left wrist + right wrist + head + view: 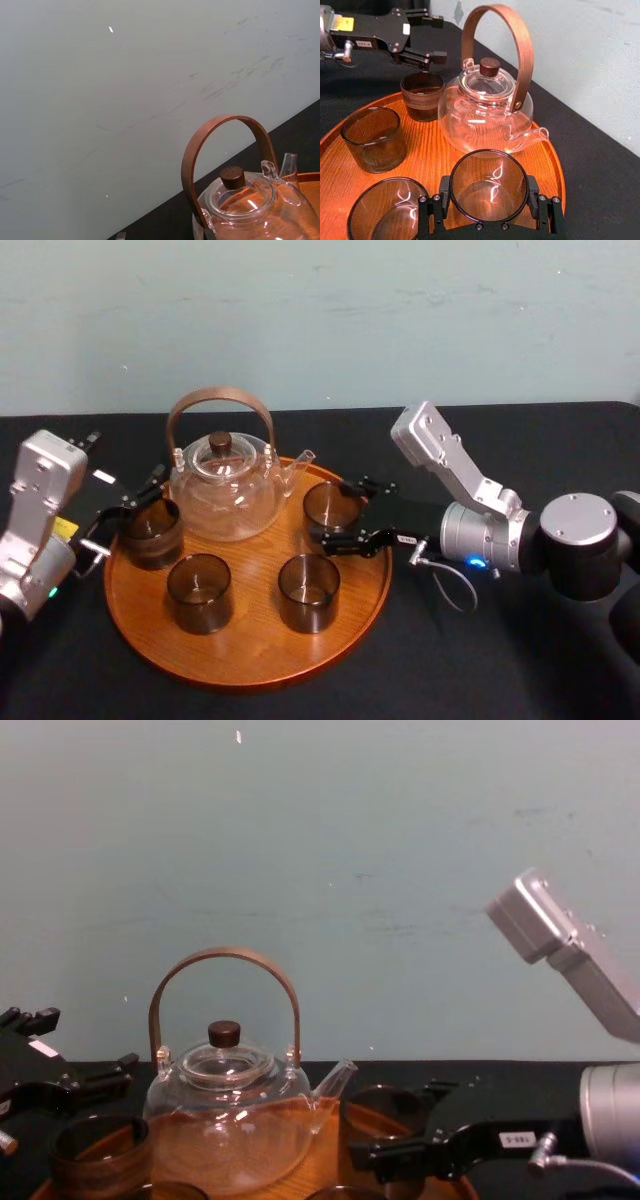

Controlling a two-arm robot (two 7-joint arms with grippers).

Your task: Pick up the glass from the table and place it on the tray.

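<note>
The round orange-brown tray (250,645) carries a glass teapot (225,490) and several smoky glasses. One glass (330,508) is at the tray's right side beside the spout. My right gripper (335,512) reaches in from the right, shut on it. In the right wrist view both fingers (440,202) press the sides of that glass (489,185), over the tray's wood (430,150). I cannot tell whether its base rests on the wood. My left gripper (128,510) hangs open at the tray's left edge, close by another glass (152,532), holding nothing.
Two more glasses (200,592) (308,592) stand at the tray's front. The teapot's tall wooden handle (225,960) arches over the tray's back. Black cloth (480,660) covers the table, and a pale wall rises close behind.
</note>
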